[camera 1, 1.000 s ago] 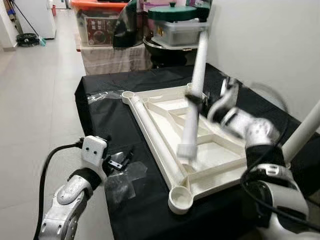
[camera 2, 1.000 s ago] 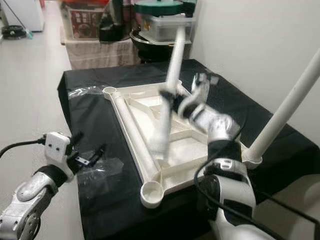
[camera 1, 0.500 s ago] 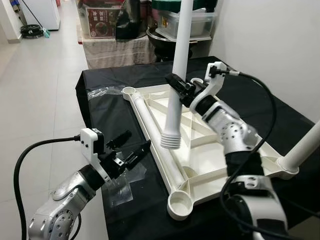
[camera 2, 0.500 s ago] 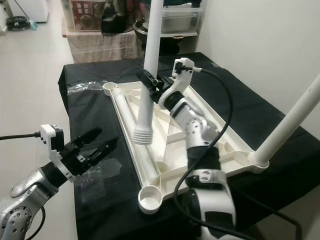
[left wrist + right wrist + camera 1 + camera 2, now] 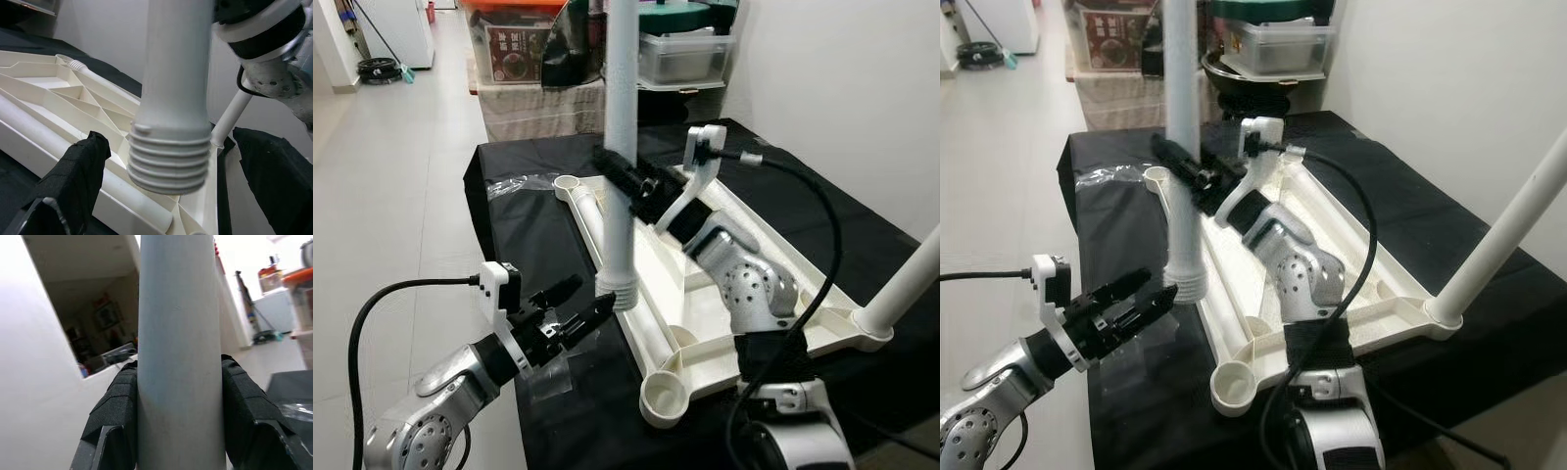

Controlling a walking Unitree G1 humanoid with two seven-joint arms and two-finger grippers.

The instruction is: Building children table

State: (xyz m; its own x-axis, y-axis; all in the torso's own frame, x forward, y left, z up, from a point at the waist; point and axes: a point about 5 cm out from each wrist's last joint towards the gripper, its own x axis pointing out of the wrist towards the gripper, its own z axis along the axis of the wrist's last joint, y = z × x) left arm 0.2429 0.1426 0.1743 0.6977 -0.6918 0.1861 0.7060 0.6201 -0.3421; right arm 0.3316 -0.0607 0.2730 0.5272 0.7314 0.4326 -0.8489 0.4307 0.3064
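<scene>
A white plastic table top (image 5: 705,284) lies upside down on the black-covered table. My right gripper (image 5: 625,181) is shut on a white table leg (image 5: 621,117) and holds it upright, with the threaded end (image 5: 619,292) hanging just above the top's left edge. In the right wrist view the leg (image 5: 178,352) fills the gap between the fingers (image 5: 115,416). My left gripper (image 5: 578,308) is open, level with the threaded end (image 5: 168,161), one finger (image 5: 80,181) on each side without touching. An empty socket (image 5: 666,394) sits at the near corner.
Another leg (image 5: 911,284) stands fitted in the right corner. A white tube (image 5: 597,230) lies along the top's left edge. Clear plastic wrap (image 5: 548,367) lies on the black cloth (image 5: 529,235). Storage boxes (image 5: 685,54) stand behind the table, a wall to the right, open floor to the left.
My right gripper has swung the leg leftwards and upright, bringing its threaded end over the top's left edge. My left gripper has risen and now brackets that end.
</scene>
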